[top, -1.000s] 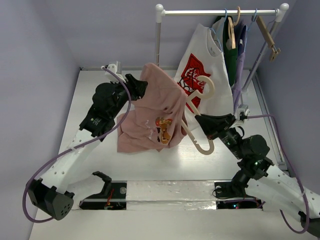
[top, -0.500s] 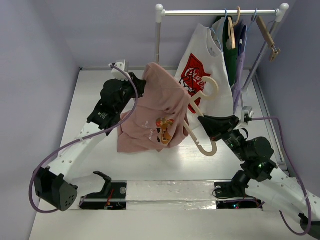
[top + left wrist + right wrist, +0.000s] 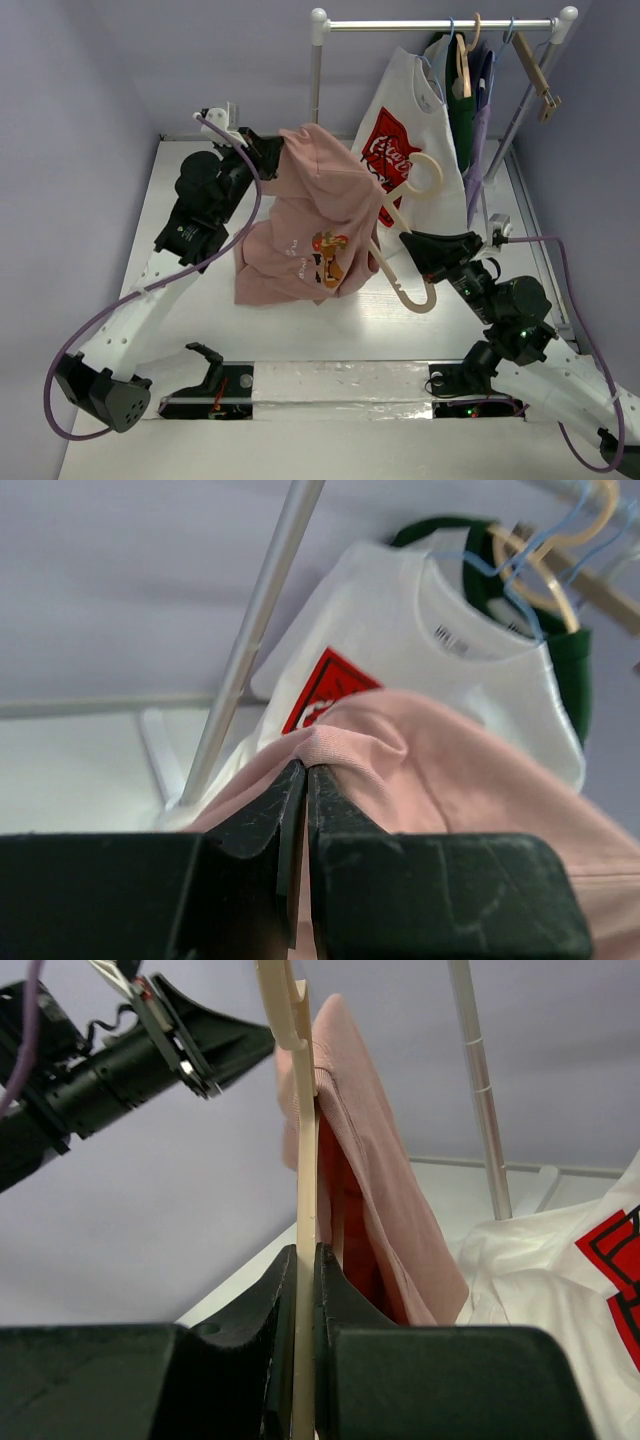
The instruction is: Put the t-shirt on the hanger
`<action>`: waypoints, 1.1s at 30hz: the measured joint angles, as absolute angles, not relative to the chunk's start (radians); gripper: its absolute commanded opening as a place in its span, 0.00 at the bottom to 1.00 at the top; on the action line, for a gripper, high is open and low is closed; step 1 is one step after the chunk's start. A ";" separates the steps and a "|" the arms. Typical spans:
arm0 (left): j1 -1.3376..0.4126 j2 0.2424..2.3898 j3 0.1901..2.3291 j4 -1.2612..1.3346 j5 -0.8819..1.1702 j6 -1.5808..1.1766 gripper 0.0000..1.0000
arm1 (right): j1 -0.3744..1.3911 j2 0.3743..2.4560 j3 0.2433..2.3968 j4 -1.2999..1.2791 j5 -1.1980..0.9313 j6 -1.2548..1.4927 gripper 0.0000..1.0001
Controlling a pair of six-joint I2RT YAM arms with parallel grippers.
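Note:
The dusty-pink t-shirt point(image 3: 305, 215) hangs in the air with its cartoon print facing the camera and its lower hem on the table. One arm of the cream hanger point(image 3: 400, 225) is inside the shirt; its hook point(image 3: 428, 175) and other arm stick out to the right. My left gripper point(image 3: 274, 150) is shut on the shirt's upper left edge, and the left wrist view has a pink fold point(image 3: 345, 750) pinched at the fingertips of that gripper point(image 3: 305, 770). My right gripper point(image 3: 410, 240) is shut on the hanger near its neck; the right wrist view shows the cream bar point(image 3: 304, 1140) between its jaws.
A clothes rack point(image 3: 440, 24) stands at the back right with a white t-shirt with a red logo point(image 3: 400, 140), dark garments, and wooden and blue hangers. The rack's upright pole point(image 3: 258, 630) is just behind the pink shirt. Purple walls close in on both sides.
My left gripper has closed on the shirt's upper edge and moved up, drawing the fabric that way. The right gripper and hanger have shifted slightly toward the right.

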State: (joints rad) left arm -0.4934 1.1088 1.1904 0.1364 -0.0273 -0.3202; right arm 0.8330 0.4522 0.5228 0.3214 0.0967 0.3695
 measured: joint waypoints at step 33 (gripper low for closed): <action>-0.505 1.108 1.545 -0.081 0.018 -0.323 0.00 | 0.833 0.482 0.546 0.449 -0.160 0.297 0.00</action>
